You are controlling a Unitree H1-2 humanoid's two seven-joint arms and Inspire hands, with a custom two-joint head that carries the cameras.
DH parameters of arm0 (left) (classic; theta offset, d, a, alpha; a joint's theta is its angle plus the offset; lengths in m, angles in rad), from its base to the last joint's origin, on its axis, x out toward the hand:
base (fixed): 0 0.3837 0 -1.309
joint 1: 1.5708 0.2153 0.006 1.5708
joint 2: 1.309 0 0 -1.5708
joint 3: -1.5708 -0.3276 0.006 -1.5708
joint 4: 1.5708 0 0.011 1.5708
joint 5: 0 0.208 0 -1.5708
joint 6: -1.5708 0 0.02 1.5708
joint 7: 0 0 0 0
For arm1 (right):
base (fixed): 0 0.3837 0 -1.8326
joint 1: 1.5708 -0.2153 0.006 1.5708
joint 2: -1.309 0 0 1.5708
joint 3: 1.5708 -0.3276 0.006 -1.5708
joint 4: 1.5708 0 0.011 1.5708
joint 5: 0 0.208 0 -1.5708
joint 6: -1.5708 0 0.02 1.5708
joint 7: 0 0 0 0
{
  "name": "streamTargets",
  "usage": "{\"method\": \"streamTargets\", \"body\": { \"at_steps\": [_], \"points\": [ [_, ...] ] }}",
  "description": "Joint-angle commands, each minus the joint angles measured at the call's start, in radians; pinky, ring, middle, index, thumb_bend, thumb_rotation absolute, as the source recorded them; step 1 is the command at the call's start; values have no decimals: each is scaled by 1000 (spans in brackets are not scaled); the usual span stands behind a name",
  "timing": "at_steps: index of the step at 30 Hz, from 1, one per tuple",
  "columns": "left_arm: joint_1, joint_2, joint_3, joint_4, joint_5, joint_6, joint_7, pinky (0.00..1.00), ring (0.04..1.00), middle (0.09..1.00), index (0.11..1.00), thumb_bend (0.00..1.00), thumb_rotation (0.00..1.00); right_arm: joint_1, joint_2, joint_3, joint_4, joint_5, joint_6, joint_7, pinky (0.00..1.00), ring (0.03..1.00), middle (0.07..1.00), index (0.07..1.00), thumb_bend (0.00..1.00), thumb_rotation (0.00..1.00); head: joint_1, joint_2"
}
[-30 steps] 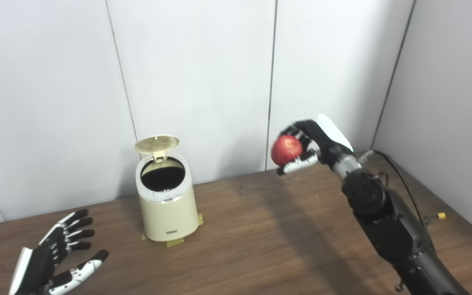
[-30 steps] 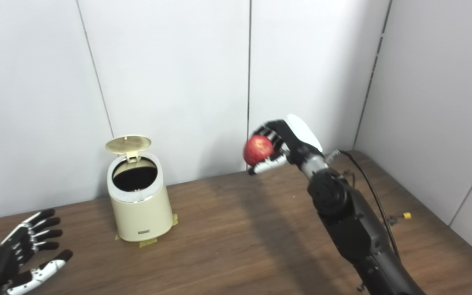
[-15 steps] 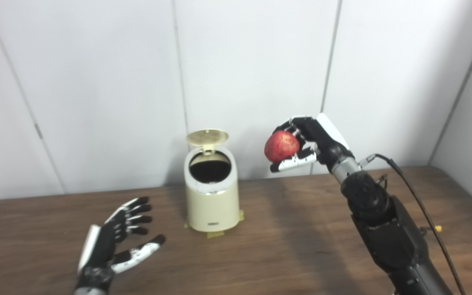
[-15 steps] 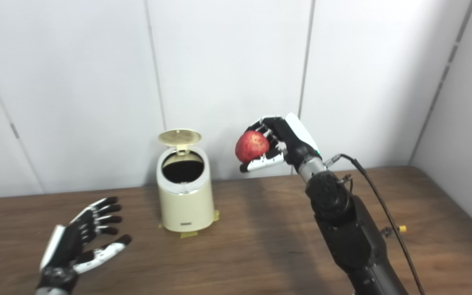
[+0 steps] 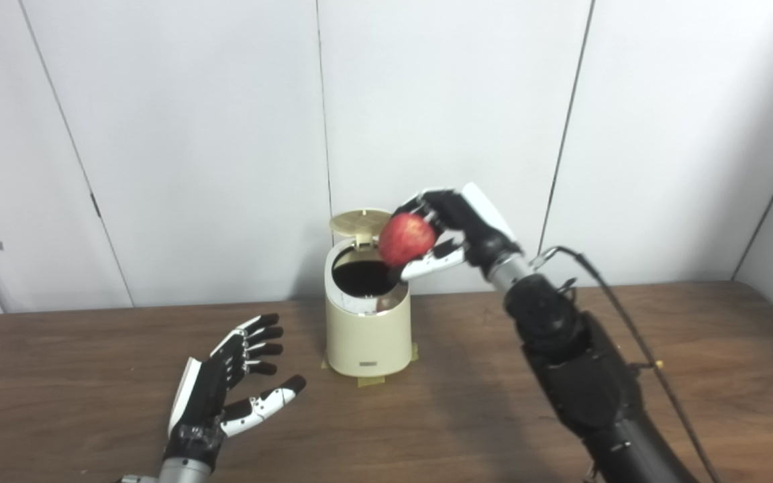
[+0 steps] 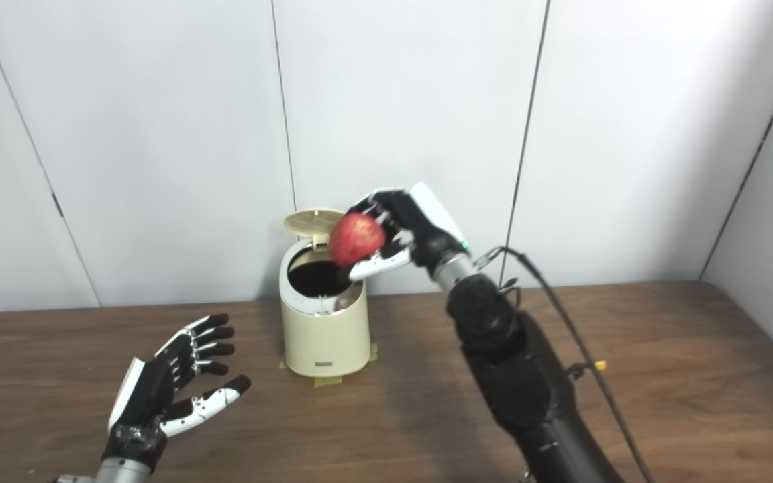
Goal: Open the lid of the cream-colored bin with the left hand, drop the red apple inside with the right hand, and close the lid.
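Now, nearest, the left hand (image 5: 225, 392) hovers empty with fingers spread, low over the desk (image 5: 467, 429) to the near left of the cream-colored bin (image 5: 368, 322). Farther back, the right hand (image 5: 450, 231) has carried the red apple (image 5: 406, 240) from well right to just above the bin's right rim. Its lid (image 5: 359, 223) stands open behind, so release looks next.

The bin (image 5: 368, 329) stands on the desk (image 5: 467, 429), near the wall behind it. Its lid (image 5: 359, 222) stands up at the back. My right hand (image 5: 450, 231) holds the apple (image 5: 406, 240) just above the bin's right edge. My left hand (image 5: 225, 389) is in front and to the left of the bin.
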Motion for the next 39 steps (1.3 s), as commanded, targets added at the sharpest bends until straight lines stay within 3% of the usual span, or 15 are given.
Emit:
{"method": "streamTargets", "body": {
  "at_steps": [1, 4, 8, 23, 26, 27, 28, 30, 39],
  "points": [
    [-42, -6, -5, -20, 12, -12, 15, 632, 731, 785, 825, 686, 111, -78, -8, -7, -7, -10, -39, -23, 614, 464, 437, 523, 524, 1, 3, 2],
    [-43, -9, -9, -26, 11, -6, 19, 641, 737, 791, 828, 688, 114, -92, 14, -8, 31, 9, -48, -20, 429, 415, 433, 525, 523, 0, 14, 5],
    [-43, -13, -13, -31, 12, 1, 23, 636, 732, 792, 833, 684, 111, -109, 29, -5, 93, 26, -98, -23, 342, 376, 427, 526, 522, 0, 23, 6],
    [-45, -17, -15, -27, 9, 2, 27, 643, 742, 794, 833, 684, 102, -127, 68, 12, 167, 11, -124, -56, 318, 369, 430, 522, 522, 0, 29, 7],
    [-46, -17, -16, -24, 3, -3, 24, 641, 739, 792, 831, 680, 93, -127, 61, 24, 169, 8, -152, -50, 381, 482, 463, 516, 527, 3, 29, 7],
    [-46, -17, -17, -23, 4, -4, 24, 640, 738, 792, 831, 678, 92, -126, 58, 28, 165, 7, -155, -45, 399, 523, 501, 545, 605, 24, 29, 7],
    [-46, -17, -17, -22, 3, -6, 24, 637, 737, 791, 831, 677, 92, -125, 55, 31, 162, 9, -157, -37, 415, 561, 585, 622, 790, 70, 29, 7],
    [-46, -17, -18, -19, 4, -8, 24, 636, 736, 789, 830, 678, 92, -124, 51, 36, 158, 12, -161, -26, 416, 595, 670, 682, 887, 84, 36, 7],
    [-46, -16, -18, -22, 4, -5, 24, 635, 732, 784, 826, 681, 88, -111, 38, 44, 124, 12, -150, 2, 407, 606, 755, 731, 920, 92, 35, 9]
  ]
}}
